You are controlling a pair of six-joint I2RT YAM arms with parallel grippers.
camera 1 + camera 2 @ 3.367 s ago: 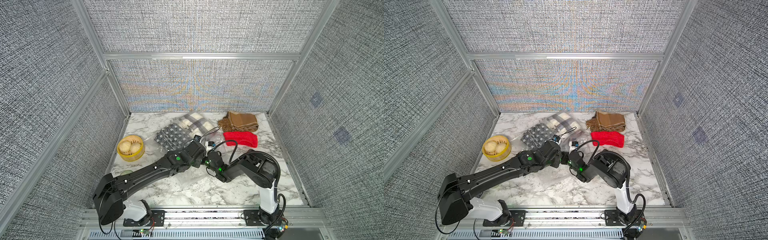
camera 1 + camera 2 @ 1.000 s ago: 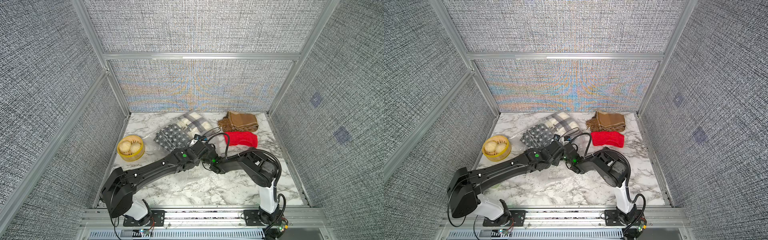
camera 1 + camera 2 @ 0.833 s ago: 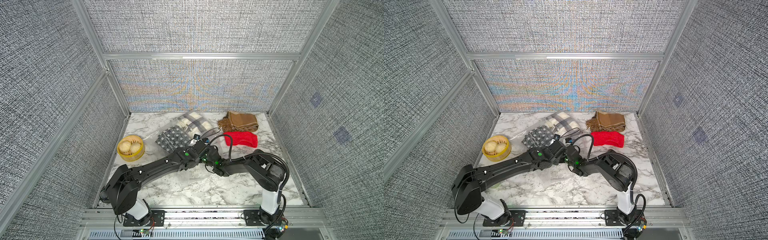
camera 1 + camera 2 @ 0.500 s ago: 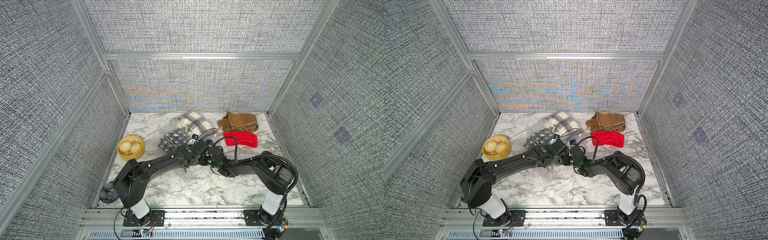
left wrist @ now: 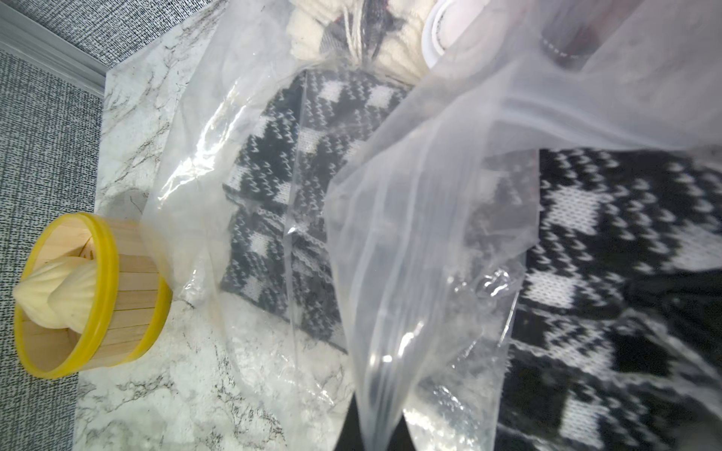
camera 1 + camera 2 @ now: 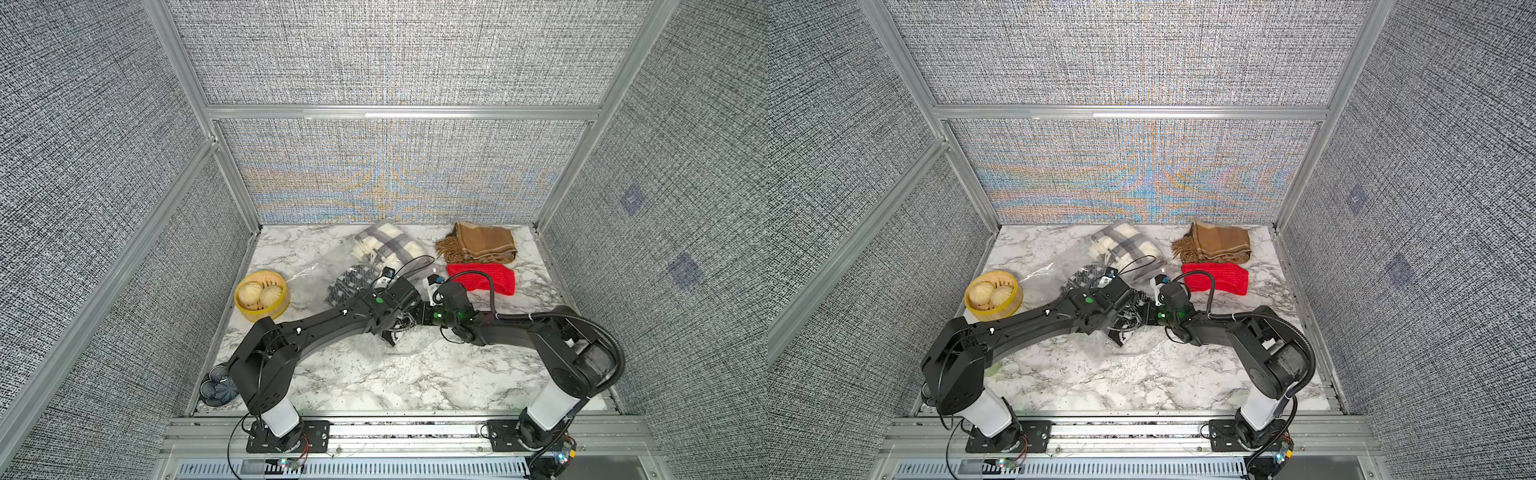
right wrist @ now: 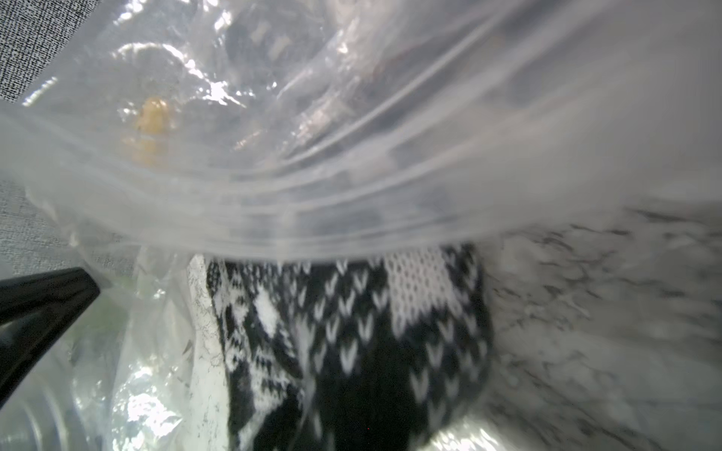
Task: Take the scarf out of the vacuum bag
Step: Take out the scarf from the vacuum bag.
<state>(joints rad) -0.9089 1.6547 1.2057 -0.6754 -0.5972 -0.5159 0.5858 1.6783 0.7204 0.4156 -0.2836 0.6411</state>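
My left gripper (image 5: 378,429) is clenched on a fold of the vacuum bag (image 6: 316,270); my right gripper (image 6: 415,321) is clenched too, on what I cannot tell; the black-and-white scarf (image 5: 586,234) shows through the bag's film, on the table (image 6: 374,374).

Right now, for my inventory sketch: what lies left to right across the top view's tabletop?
Yellow-rimmed bamboo steamer basket → cream-and-grey plaid scarf inside the clear crinkly plastic vacuum bag → folded brown fringed scarf.
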